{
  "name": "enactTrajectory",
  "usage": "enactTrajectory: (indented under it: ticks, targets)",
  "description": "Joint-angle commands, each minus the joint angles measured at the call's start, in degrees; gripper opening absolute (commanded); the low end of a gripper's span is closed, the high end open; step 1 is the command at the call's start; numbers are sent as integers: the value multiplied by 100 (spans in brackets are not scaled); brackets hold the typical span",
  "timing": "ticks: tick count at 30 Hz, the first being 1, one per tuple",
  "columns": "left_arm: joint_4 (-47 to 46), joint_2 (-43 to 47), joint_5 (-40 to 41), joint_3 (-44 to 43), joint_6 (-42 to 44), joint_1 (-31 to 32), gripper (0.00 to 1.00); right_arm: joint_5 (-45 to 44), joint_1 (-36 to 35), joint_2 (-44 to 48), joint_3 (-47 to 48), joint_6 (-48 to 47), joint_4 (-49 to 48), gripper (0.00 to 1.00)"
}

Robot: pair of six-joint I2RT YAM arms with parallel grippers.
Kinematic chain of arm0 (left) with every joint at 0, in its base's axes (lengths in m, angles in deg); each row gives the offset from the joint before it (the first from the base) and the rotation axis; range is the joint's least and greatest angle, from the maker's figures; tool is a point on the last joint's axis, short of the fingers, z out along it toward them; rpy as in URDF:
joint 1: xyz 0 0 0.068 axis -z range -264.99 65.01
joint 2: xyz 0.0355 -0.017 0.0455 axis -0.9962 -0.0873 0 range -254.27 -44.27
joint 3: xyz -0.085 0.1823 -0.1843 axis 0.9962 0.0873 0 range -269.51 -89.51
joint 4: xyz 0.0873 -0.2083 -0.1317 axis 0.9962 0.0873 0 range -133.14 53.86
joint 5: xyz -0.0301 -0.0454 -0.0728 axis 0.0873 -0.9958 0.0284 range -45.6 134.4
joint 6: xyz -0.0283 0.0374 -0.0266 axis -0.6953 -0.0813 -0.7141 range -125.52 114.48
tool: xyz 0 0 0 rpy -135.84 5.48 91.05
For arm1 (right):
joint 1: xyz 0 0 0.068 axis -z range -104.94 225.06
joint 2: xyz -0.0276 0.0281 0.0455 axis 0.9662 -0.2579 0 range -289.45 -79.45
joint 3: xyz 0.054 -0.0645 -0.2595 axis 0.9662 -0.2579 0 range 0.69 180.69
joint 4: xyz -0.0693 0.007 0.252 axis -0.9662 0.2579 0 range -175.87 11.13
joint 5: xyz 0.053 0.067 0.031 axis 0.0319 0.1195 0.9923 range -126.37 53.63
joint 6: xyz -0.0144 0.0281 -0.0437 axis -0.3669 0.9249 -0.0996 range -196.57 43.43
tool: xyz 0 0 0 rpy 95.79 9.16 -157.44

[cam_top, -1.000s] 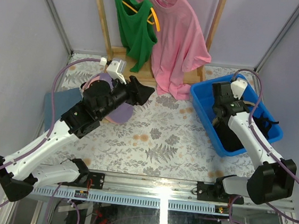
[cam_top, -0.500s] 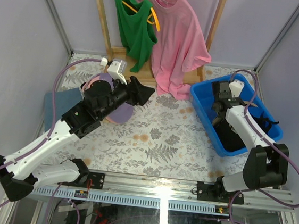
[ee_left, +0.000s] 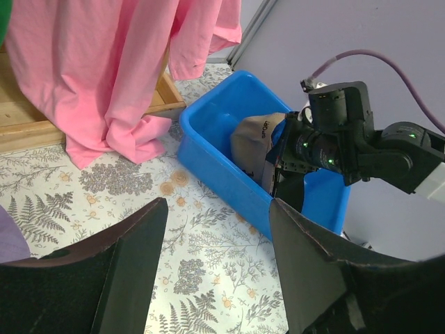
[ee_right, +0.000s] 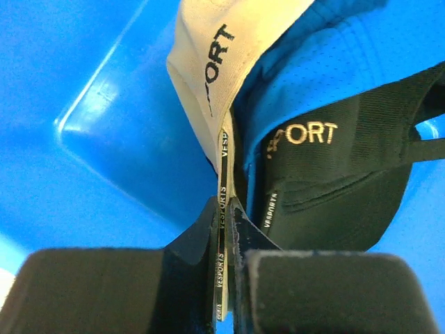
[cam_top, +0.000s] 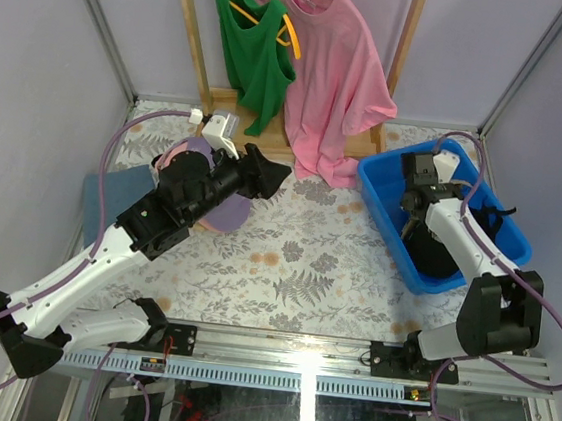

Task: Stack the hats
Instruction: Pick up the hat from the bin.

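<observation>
- Far left of table: pink cap and lavender cap lie touching, mostly hidden under the left arm. Can't tell if one is properly seated on the other. This looks like where the stack goes.
- Left gripper: jaws spread, holding nothing, hanging over the table just right of those two caps and pointing toward the bin. Judgement: best kept up and out of the way so the drop spot is clear.
- Right side: blue bin holds the other caps, well apart from the pile on the left.
- Right gripper: down inside the bin, fingers pressed together on a thin lettered band at the edge of the tan cap. The grip is on that edge only, not the crown.
- Black cap sits right against the tan one, and the blue cap is pressed in behind it. All three are crowded together.
- Step in hand, as I read it: lift the tan cap out of the bin.
- To do it well:
  - Pull straight up and slowly so the black strap beside the fingers doesn't come along.
  - Clear the bin wall before swinging left.
  - Expect the cap to dangle and twist from such a narrow pinch.
- Risks: the band slipping out of the fingers, or the brim catching on the bin rim.
- Stack is far from finished, with three caps in the bin.
</observation>
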Motion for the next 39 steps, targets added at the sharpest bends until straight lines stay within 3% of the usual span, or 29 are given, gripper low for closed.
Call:
enactTrajectory:
  ticks: [1,9,19,39]
  targets:
    - [-456,42,20,38,44,49,60,149,11,565,161,-8,-80,0]
    - [-534,24,-9,-38,11,46,60,188,12,1223,109,-67,-265,0]
    - [-855,-150,-127,-29,71,52,60,354,21,2067,-671,84,-1340,0]
    - [-1298,-575,-28,-25,239,55,60,645,69,2540,-1147,33,-3099,0]
